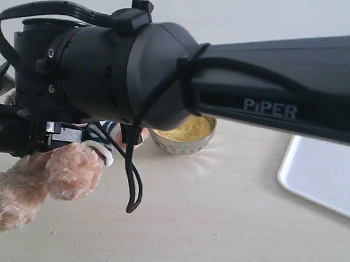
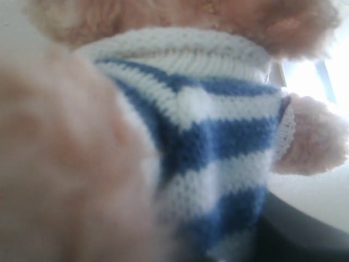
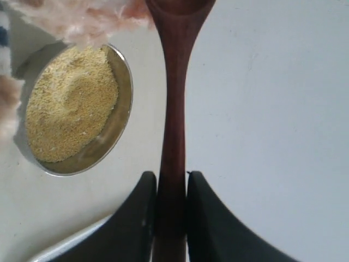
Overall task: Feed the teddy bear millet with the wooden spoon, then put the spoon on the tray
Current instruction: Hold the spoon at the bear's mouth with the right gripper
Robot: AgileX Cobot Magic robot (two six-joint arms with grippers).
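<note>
Wooden spoon (image 3: pixel 174 109): long handle clamped between the jaws of the right gripper (image 3: pixel 172 180). Jaws closed down to the handle's width, touching it on both sides. Oval spoon end cut off by the frame edge, just beside the bear's fur; contents not visible.

Nearest in the exterior view: dark robot arm (image 1: pixel 259 96) lettered PIPER, crossing from right to left, with a black cable (image 1: pixel 134 183) hanging in a loop below it.

Next, near left: teddy bear (image 1: pixel 40 180), with fluffy light-brown limbs showing below the arm. Blue-and-white striped shirt (image 2: pixel 218 136) filling the left wrist view, largely out of focus.

Left gripper: only partly visible; state of its jaws impossible to tell.

Right side, well apart from the bear: white tray (image 1: pixel 325 176) lying flat on the pale counter (image 1: pixel 214 234), far part hidden behind the arm.

Farthest, centre: round metal bowl (image 1: pixel 180 145) on the counter, just beside the bear, heaped with yellow millet (image 3: pixel 71 103).
</note>
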